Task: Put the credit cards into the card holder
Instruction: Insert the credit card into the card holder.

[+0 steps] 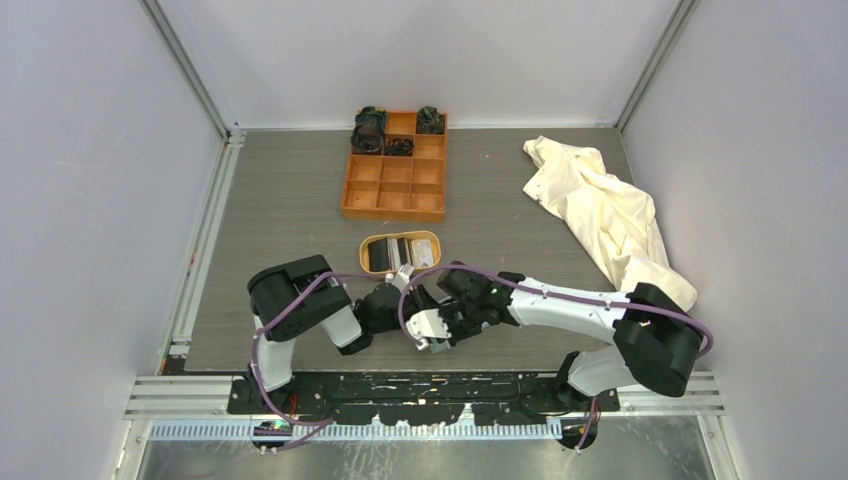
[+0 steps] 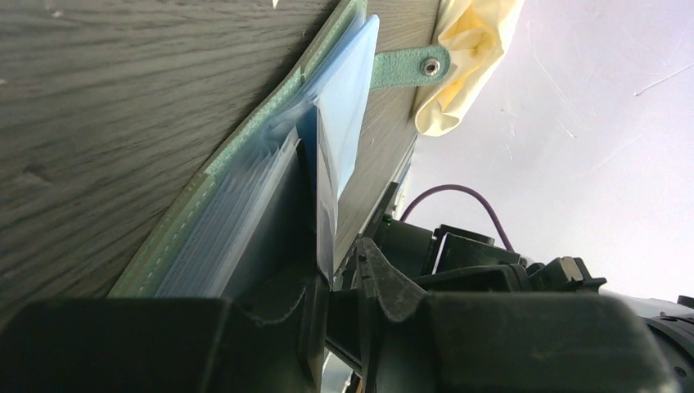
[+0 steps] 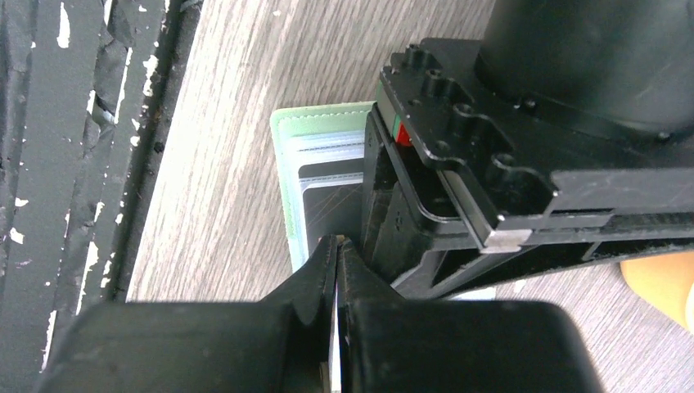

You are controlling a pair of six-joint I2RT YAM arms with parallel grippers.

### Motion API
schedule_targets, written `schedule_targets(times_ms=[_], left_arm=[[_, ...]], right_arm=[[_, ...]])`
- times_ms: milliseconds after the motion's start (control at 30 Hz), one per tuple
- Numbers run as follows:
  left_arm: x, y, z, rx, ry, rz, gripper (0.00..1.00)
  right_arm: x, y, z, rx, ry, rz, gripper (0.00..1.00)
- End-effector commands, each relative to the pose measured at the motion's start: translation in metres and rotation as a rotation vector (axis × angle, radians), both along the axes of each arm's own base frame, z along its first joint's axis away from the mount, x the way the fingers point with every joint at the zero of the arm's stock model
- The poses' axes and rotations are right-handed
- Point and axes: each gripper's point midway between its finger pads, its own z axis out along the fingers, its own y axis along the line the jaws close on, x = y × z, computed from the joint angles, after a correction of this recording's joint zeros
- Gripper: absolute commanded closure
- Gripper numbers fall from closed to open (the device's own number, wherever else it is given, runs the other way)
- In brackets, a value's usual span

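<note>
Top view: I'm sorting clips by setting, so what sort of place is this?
Probably a robot lab cell: white panels on aluminium framing enclose a grey table, with a left arm and right arm bolted at its near edge.

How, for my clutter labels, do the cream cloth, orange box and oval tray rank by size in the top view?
1. cream cloth
2. orange box
3. oval tray
None look close in size.
</note>
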Motion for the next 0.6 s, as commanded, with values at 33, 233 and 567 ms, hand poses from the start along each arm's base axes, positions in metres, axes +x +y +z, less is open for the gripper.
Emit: schedule_targets(times_ms=[33, 233, 567], left_arm=[[-0.015, 0.021, -0.046, 0.18, 0.057, -0.037, 0.79], [-0.016, 0.025, -0.045, 0.193, 0.054, -0.035, 0.78], [-0.017, 0.032, -0.042, 0.22, 0.04, -0.036, 0.75]], right_arm=[[0.018, -0.005, 0.008, -0.004, -0.059, -0.025, 0.98], [0.025, -0.009, 0.005, -0.017, -0.065, -0.056, 0.98], [0.037, -0.011, 0.007, -0.011, -0.083, -0.126, 0.98]])
